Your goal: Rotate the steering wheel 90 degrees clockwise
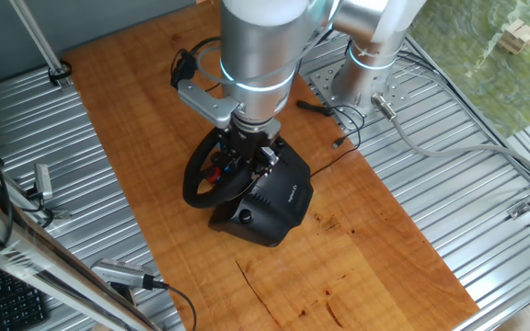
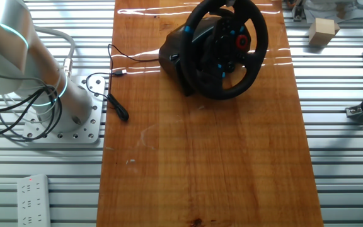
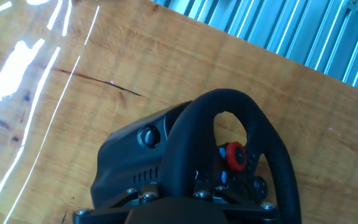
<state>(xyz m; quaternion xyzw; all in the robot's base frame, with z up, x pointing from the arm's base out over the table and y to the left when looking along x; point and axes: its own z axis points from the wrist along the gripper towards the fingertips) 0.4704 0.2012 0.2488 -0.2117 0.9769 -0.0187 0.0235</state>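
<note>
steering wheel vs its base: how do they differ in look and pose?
Shape: the steering wheel is a round ring with a thick rim; the base is a boxy housing.
Colour: the steering wheel's hub carries red and blue buttons; the base is plain black with vent slots and a round knob.
Pose: the steering wheel stands tilted off the wooden table; the base sits on it.
Shared: both are black and joined together.
</note>
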